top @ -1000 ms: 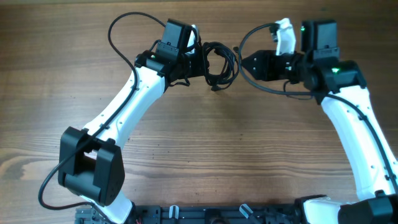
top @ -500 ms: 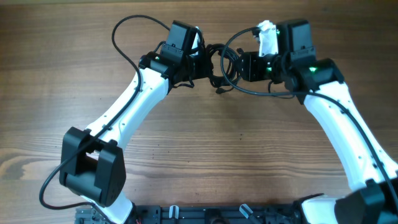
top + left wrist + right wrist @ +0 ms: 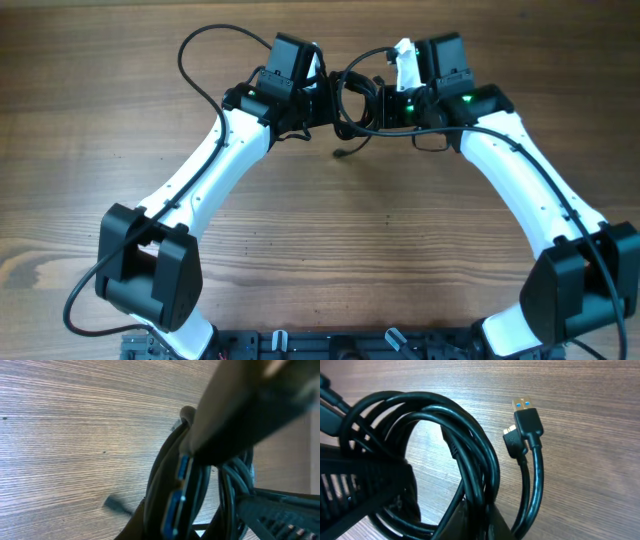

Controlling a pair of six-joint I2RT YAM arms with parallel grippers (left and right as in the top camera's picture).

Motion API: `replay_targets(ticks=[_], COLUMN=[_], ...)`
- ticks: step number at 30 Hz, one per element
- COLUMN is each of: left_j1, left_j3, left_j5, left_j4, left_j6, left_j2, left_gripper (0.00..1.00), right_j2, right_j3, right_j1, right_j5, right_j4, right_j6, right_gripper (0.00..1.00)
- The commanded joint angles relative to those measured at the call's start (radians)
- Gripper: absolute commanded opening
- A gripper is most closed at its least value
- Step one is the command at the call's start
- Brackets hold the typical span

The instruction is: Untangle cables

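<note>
L end effector (image 3: 328, 98) | R end effector (image 3: 372, 103) | both clamped on cables (image 3: 482, 457)

From overhead the clump of thin black cables (image 3: 348, 98) is too small to follow its crossings; in the left wrist view a blurred dark finger (image 3: 250, 420) partly covers it; the right wrist view cuts its loops at left and bottom.

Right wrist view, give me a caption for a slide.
Looped black cables with a blue-tipped USB plug poking out, against the wooden table.
</note>
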Motion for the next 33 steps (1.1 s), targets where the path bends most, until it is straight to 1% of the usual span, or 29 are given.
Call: replay_targets(ticks=[1,3,5,7,10,12,15,19,21,22,24,25,26,29,30,31,33], left_j1=[-0.005,-0.005,-0.005,-0.005,-0.005,-0.005,-0.005,-0.004,-0.004,-0.004,-0.004,-0.004,-0.005,-0.005,-0.005,-0.005,-0.005], left_j3=[-0.003,-0.003,-0.003,-0.003,-0.003,-0.003,-0.003,-0.003,-0.003,-0.003,-0.003,-0.003,-0.003,-0.003,-0.003,-0.003,-0.003], left_j5=[0.032,0.011,-0.030,-0.063,-0.071,-0.071,-0.071,-0.099,-0.121,-0.130,-0.134,-0.134,-0.133,-0.126,-0.108,-0.082,-0.029], left_j4=[0.011,0.011,0.011,0.011,0.012,0.015,0.022,0.023,0.023,0.023,0.024,0.028,0.031,0.038,0.040,0.042,0.055], left_j6=[-0.009,-0.009,-0.010,-0.010,-0.010,-0.010,-0.010,-0.010,-0.010,-0.010,-0.010,-0.010,-0.010,-0.010,-0.010,-0.009,-0.008], left_j2=[-0.002,-0.002,-0.002,-0.002,-0.002,-0.002,-0.002,-0.002,-0.002,-0.002,-0.002,-0.002,-0.002,-0.002,-0.002,-0.002,-0.002], left_gripper=[0.04,0.04,0.04,0.04,0.04,0.04,0.04,0.04,0.04,0.04,0.04,0.04,0.04,0.04,0.04,0.04,0.04], right_j2=[0.023,-0.011,-0.057,-0.125,-0.185,-0.204,-0.206,-0.206,-0.206,-0.206,-0.206,-0.206,-0.206,-0.206,-0.204,-0.203,-0.202], right_j3=[0.017,0.017,0.017,0.017,0.017,0.017,0.017,0.017,0.017,0.017,0.017,0.017,0.017,0.017,0.017,0.017,0.017], right_j1=[0.004,0.002,-0.005,-0.023,-0.054,-0.094,-0.145,-0.217,-0.264,-0.296,-0.355,-0.375,-0.375,-0.337,-0.314,-0.293,-0.264], right_j5=[0.047,0.033,-0.029,-0.166,-0.306,-0.401,-0.615,-0.684,-0.682,-0.647,-0.486,-0.351,-0.318,-0.344,-0.338,-0.332,-0.304], right_j4=[0.008,-0.005,-0.021,-0.045,-0.089,-0.124,-0.157,-0.207,-0.222,-0.233,-0.247,-0.246,-0.242,-0.215,-0.206,-0.196,-0.183], right_j6=[0.028,0.056,0.052,0.003,-0.053,-0.066,-0.146,-0.183,-0.166,-0.116,-0.005,0.051,0.063,0.027,0.002,-0.008,-0.007], right_gripper=[0.04,0.04,0.04,0.04,0.04,0.04,0.04,0.04,0.04,0.04,0.04,0.04,0.04,0.05,0.10,0.17,0.36])
